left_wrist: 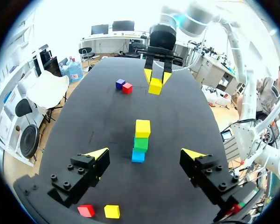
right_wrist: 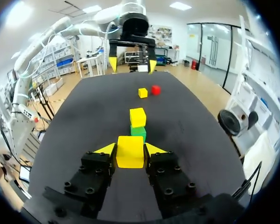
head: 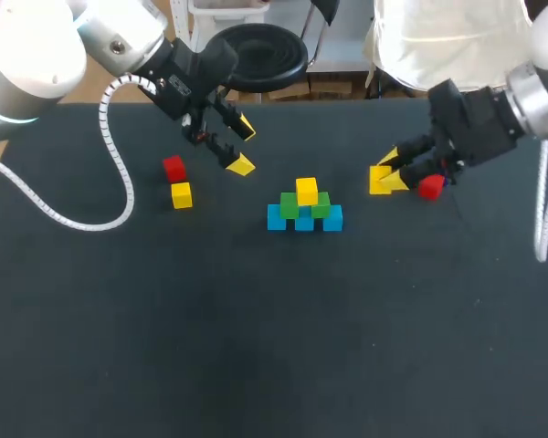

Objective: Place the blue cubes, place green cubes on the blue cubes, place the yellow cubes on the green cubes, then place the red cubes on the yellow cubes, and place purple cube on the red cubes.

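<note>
In the middle of the table stands a pyramid: blue cubes [head: 304, 221] at the bottom, green cubes [head: 289, 205] on them, one yellow cube [head: 307, 191] on top. To its right, well above the table, my right gripper [head: 385, 178] is shut on another yellow cube [right_wrist: 130, 151]. A red cube [head: 430, 187] lies just beside that gripper, and a purple cube [left_wrist: 120, 83] next to the red one. My left gripper [head: 241, 146] hangs open and empty to the pyramid's left. Near it lie a red cube [head: 173, 168] and a yellow cube [head: 181, 194].
The black table [head: 256, 347] has a wide bare stretch in front of the pyramid. My left arm's white coiled cable [head: 119, 164] hangs over the table's left part.
</note>
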`<action>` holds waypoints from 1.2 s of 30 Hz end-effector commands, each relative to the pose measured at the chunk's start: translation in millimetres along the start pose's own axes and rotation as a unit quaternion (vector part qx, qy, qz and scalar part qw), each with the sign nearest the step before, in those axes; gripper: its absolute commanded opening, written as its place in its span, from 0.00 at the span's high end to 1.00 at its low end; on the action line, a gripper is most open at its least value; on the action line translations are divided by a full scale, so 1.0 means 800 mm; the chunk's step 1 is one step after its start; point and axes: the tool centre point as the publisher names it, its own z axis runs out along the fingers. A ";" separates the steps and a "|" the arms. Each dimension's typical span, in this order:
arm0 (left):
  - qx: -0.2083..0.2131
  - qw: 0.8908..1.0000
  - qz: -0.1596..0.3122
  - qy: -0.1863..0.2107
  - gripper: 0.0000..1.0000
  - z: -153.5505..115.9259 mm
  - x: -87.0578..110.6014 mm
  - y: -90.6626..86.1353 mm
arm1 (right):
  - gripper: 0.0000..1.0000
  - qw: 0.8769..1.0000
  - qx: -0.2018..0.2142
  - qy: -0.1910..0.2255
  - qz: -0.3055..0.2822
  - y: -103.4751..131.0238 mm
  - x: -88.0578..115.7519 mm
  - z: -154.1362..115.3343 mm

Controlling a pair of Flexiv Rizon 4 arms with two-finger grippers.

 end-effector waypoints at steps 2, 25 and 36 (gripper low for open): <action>-0.001 1.000 0.001 -0.002 0.00 0.000 0.001 -0.001 | 1.00 1.000 -0.004 0.002 0.000 -0.008 -0.005 0.006; -0.001 1.000 0.001 -0.002 0.00 0.000 0.001 -0.001 | 1.00 0.999 -0.046 -0.021 -0.020 0.009 -0.011 0.050; -0.001 1.000 0.001 -0.002 0.00 0.000 0.001 -0.001 | 1.00 0.998 -0.031 0.033 -0.033 0.025 -0.024 0.056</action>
